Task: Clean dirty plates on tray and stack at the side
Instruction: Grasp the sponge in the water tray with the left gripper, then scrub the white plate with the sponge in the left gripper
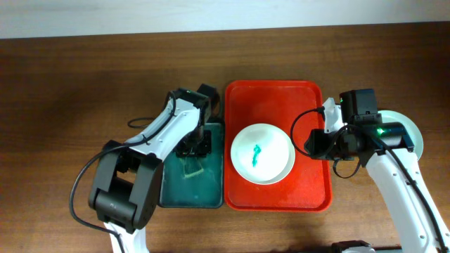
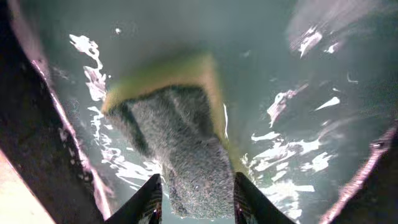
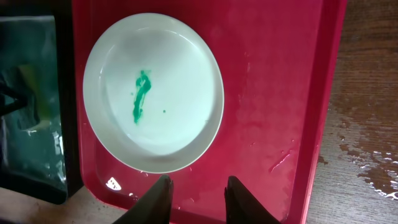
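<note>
While your left gripper (image 2: 198, 202) pinches the sponge (image 2: 183, 143) in the dark green tray (image 2: 298, 74), your right gripper (image 3: 198, 199) hangs open and empty over the red tray (image 3: 267, 93), beside the white plate (image 3: 180, 81) with its teal smear (image 3: 140, 96). A second plate (image 1: 416, 137), perhaps pale green, lies under the right arm (image 1: 401, 183).

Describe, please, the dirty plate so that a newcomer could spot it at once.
Find the red tray in the middle of the wooden table. The round pale plate on it is the one: it shows a teal smear at its centre, while the other plate sits off the tray, at the right.
</note>
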Available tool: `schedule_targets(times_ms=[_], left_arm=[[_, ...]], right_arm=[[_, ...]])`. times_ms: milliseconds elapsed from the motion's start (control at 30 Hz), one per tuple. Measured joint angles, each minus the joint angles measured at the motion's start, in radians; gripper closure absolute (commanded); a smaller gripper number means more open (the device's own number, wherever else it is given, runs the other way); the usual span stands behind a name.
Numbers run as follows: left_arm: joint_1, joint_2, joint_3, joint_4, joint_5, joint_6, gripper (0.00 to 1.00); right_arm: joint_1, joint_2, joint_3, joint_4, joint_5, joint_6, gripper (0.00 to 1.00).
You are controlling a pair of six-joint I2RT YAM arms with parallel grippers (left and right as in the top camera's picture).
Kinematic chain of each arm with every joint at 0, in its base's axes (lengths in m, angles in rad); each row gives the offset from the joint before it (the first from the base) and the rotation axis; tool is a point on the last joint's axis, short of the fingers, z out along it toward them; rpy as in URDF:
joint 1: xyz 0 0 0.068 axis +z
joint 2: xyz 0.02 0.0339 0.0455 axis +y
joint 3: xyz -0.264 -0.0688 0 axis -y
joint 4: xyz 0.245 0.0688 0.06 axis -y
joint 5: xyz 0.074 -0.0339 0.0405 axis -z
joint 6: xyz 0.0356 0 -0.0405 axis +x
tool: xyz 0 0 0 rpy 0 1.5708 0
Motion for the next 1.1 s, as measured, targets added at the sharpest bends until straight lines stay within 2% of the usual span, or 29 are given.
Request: schedule_targets(times_ms=[33, 67, 100, 200, 267, 467, 633, 833, 867, 933, 1033, 1100], left_arm=[[0.000, 0.000, -0.027, 0.020, -0.004, -0.024, 0.83], [0.000, 0.000, -0.065, 0.051, -0.003, -0.047, 0.96], [0.000, 0.000, -0.088, 0.076, -0.003, -0.068, 1.00], [-0.001, -0.020, -0.154, 0.167, -0.002, -0.097, 1.00], [-0.001, -0.025, -0.159, 0.173, -0.002, -0.100, 1.00], [-0.001, -0.026, -0.038, 0.090, -0.003, 0.021, 1.00], [-0.001, -0.104, 0.136, 0.049, -0.003, 0.127, 1.00], [0.000, -0.126, 0.149, 0.051, 0.045, 0.165, 1.00], [0.000, -0.126, 0.149, 0.062, 0.063, 0.175, 1.00], [0.000, -0.126, 0.149, 0.082, 0.097, 0.191, 1.00], [0.000, -0.126, 0.149, 0.114, 0.128, 0.205, 1.00], [0.000, -0.126, 0.149, 0.148, 0.148, 0.209, 1.00]], right_arm=[[0.000, 0.000, 0.000, 0.000, 0.000, 0.000, 0.70], [0.000, 0.000, 0.000, 0.000, 0.000, 0.000, 0.70], [0.000, 0.000, 0.000, -0.001, 0.000, 0.000, 0.70], [0.000, 0.000, 0.000, -0.001, 0.000, 0.000, 0.70], [0.000, 0.000, 0.000, -0.001, 0.001, 0.000, 0.70], [0.000, 0.046, 0.000, 0.015, 0.024, 0.026, 0.70], [0.000, 0.271, 0.000, 0.077, -0.053, 0.003, 0.72], [0.000, 0.481, 0.001, 0.204, -0.064, -0.008, 0.72], [0.000, 0.494, 0.001, 0.214, -0.056, -0.009, 0.74], [0.000, 0.525, 0.001, 0.235, -0.024, -0.011, 0.86], [0.000, 0.530, 0.001, 0.244, -0.014, -0.010, 0.96], [0.000, 0.530, 0.001, 0.244, -0.019, -0.009, 0.96]])
